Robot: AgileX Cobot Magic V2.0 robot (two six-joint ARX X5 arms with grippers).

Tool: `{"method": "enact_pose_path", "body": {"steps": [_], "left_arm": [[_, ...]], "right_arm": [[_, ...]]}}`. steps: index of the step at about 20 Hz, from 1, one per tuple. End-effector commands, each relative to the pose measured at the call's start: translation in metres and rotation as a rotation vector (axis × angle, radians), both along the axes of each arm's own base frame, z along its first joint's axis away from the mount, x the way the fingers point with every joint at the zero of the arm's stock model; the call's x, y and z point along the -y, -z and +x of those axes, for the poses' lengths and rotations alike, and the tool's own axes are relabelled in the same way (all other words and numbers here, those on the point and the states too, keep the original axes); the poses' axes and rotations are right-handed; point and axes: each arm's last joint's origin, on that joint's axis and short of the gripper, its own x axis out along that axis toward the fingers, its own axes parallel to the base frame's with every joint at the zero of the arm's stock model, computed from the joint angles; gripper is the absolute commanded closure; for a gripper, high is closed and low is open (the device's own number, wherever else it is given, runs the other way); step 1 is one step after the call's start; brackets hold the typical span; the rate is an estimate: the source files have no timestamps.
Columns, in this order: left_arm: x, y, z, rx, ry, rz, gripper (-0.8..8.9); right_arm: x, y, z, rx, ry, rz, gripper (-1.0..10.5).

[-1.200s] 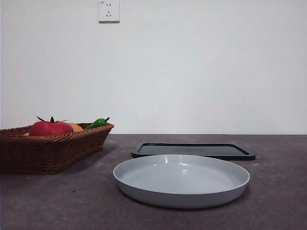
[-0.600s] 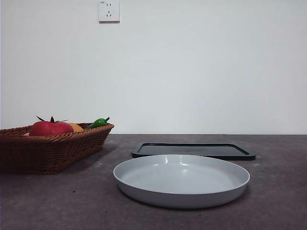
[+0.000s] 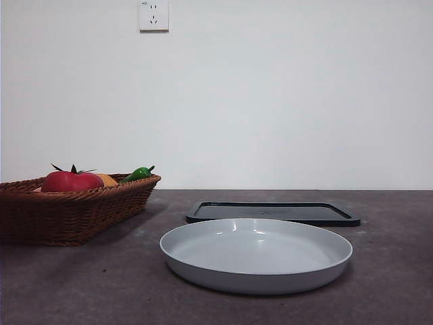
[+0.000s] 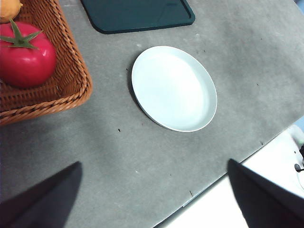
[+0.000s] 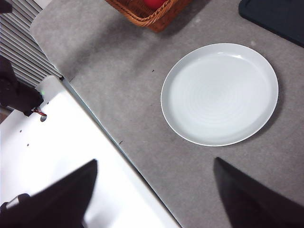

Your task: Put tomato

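Left wrist view: left gripper, spread, high above the table's near edge, short of the tomato; crowded basket risks a glancing grasp.

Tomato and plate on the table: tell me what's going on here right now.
Nothing is being handled yet. The tomato sits in the wicker basket with an orange fruit and a green pepper. The white plate has nothing on it and stands on the table beside the basket, with a dark tray behind it. The left hand and the right hand both hang open above the table's near edge, holding nothing.
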Motion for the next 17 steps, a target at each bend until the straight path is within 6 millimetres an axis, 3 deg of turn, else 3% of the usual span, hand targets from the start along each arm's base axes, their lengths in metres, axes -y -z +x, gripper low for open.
{"method": "enact_pose_path", "body": {"steps": [1, 9, 17], "left_arm": [[0.0, -0.007, 0.003, 0.036, -0.005, 0.002, 2.77], [0.0, -0.01, 0.031, 0.142, -0.129, 0.094, 2.82], [0.005, -0.001, 0.086, 0.192, -0.19, 0.147, 2.83]], "right_arm": [[-0.001, -0.005, 0.001, 0.023, -0.014, 0.004, 5.1], [-0.001, -0.006, 0.002, 0.036, -0.011, 0.012, 5.1], [-0.002, -0.006, 0.002, 0.043, -0.011, 0.015, 5.1]]}}
